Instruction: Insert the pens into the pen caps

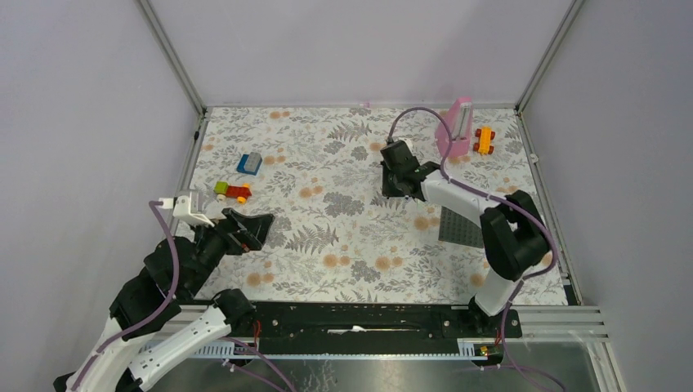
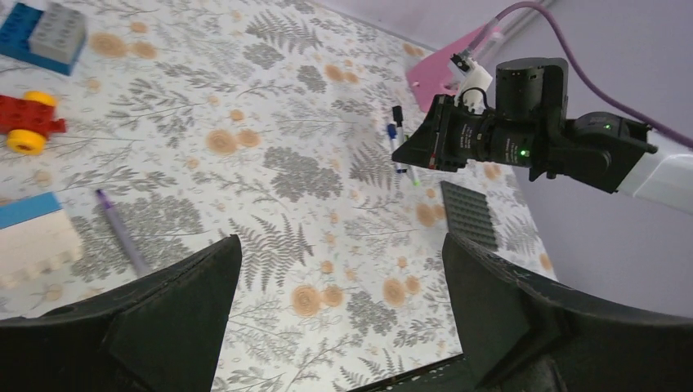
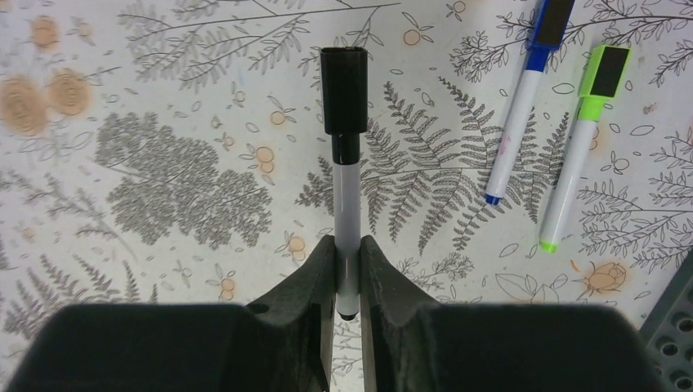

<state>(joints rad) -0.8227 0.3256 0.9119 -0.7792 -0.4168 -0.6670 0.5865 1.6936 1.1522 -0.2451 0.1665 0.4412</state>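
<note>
Right wrist: pinching black pen [image 3: 346, 196] in right end effector [image 3: 346, 245], black cap [image 3: 344, 90] apparently seated; holding left end effector [image 2: 342, 245] wide, empty. Wrapping up last pen; next needing lay-down beside capped blue pen [image 3: 515, 131], green pen [image 3: 572, 163]

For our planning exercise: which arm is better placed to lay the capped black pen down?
Right: the right end effector is shut on the black pen; the left end effector stands open, apart, by the red toy.
</note>
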